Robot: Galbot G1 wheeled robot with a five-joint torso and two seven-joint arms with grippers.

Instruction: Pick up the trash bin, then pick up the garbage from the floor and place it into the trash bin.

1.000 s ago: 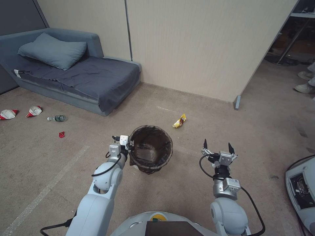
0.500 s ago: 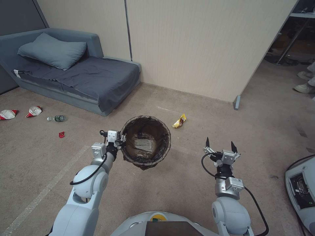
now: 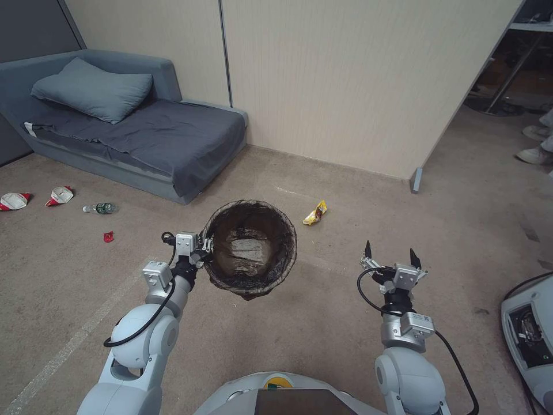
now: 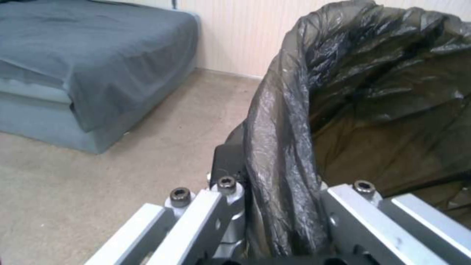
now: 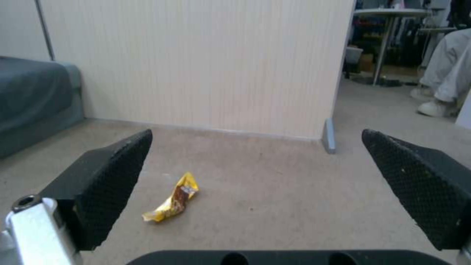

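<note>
Gripping the trash bin (image 3: 251, 249) by its bag-lined rim, the left pincer (image 3: 203, 249) holds it off the carpet at the centre of the head view, the rim pinched at the bin's 9 o'clock side. In the left wrist view the dark bag (image 4: 289, 147) folded over the rim runs between the pincer's metal links, one black finger (image 4: 226, 162) against the outside of the bin wall. The bin's mouth tips toward the head camera, showing a pale patch at its bottom through the liner.

The right pincer (image 3: 390, 255) hangs open at 4 o'clock from the bin, well apart from it, its two black fingers (image 5: 110, 184) spread wide and holding nothing. Between those fingers, in the right wrist view, the yellow snack wrapper (image 5: 173, 203) lies on the carpet (image 5: 275, 206); in the head view it sits at 2 o'clock from the bin, near the panelled wall (image 3: 357, 80).

Far out at 9 o'clock from the bin, by the foot of the grey sofa bed (image 3: 144, 138), lie two crushed red-and-white paper cups (image 3: 60, 195), a clear bottle (image 3: 99, 208) just beside them, and a red scrap (image 3: 108, 236) a little nearer the robot.
</note>
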